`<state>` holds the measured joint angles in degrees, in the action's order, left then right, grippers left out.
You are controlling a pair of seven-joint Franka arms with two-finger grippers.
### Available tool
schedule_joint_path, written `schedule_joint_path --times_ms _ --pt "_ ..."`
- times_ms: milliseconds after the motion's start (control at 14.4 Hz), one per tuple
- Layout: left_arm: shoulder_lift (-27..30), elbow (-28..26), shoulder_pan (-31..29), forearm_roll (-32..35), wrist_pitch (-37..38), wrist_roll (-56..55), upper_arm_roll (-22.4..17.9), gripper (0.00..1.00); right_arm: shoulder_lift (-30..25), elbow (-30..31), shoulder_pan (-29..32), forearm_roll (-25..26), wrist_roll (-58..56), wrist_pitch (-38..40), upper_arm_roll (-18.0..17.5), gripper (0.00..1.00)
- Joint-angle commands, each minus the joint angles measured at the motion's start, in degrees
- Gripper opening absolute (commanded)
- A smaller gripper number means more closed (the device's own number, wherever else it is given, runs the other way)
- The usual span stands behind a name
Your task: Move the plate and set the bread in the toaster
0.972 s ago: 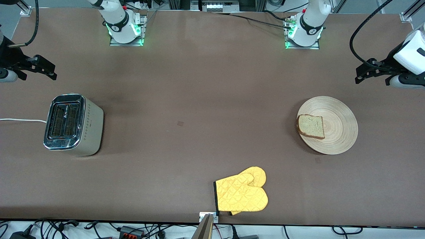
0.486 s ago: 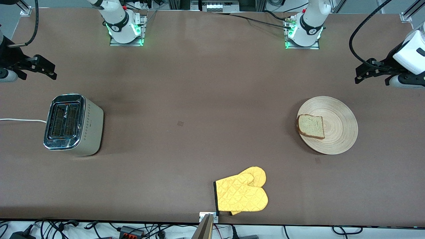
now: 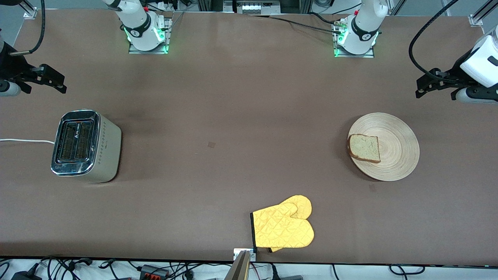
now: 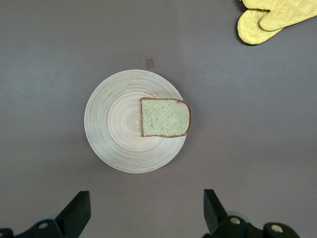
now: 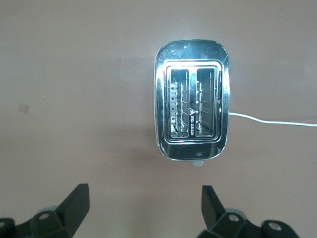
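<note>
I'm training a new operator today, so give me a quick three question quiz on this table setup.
1. True or false: the bread lies in the toaster.
2. What lies nearest the front camera? A) plate B) mitt C) toaster
3. Fill in: the fingers of the left gripper and right gripper are both ____.

Key: 1 false, it lies on the plate; 2 B; 3 open.

Oven mitts (image 4: pixel 270 17) and toaster's cord (image 3: pixel 23 141) cut off at picture edges
</note>
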<state>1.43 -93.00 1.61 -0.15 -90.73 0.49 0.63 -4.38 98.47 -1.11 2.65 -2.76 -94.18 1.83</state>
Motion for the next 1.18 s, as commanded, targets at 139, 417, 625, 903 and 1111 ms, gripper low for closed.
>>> schedule_joint_path --times_ms 139,417,625,903,1111 --pt "-0.81 1.85 -0.12 0.59 2.74 0.47 -0.19 1.0 -1.34 1.19 -0.74 0.07 0.82 -0.74 -0.16 1.0" --pt "-1.87 1.86 -0.21 0.15 7.22 1.09 -0.19 1.0 -1.42 1.19 -0.56 0.07 0.82 -0.3 -0.07 1.0" --pt "-2.48 1.86 -0.21 0.32 7.32 0.91 -0.28 1.0 -1.25 1.19 -0.56 -0.1 0.82 -0.57 -0.07 1.0" --pt "-6.25 1.77 -1.26 0.94 8.19 0.74 -0.36 1.0 -1.16 1.72 -0.91 -0.1 0.82 -0.83 -0.16 1.0" --pt "-10.73 2.21 -6.59 0.06 10.4 2.05 -0.28 1.0 -1.07 1.72 -0.91 -0.1 0.82 -1.62 -0.16 1.0"
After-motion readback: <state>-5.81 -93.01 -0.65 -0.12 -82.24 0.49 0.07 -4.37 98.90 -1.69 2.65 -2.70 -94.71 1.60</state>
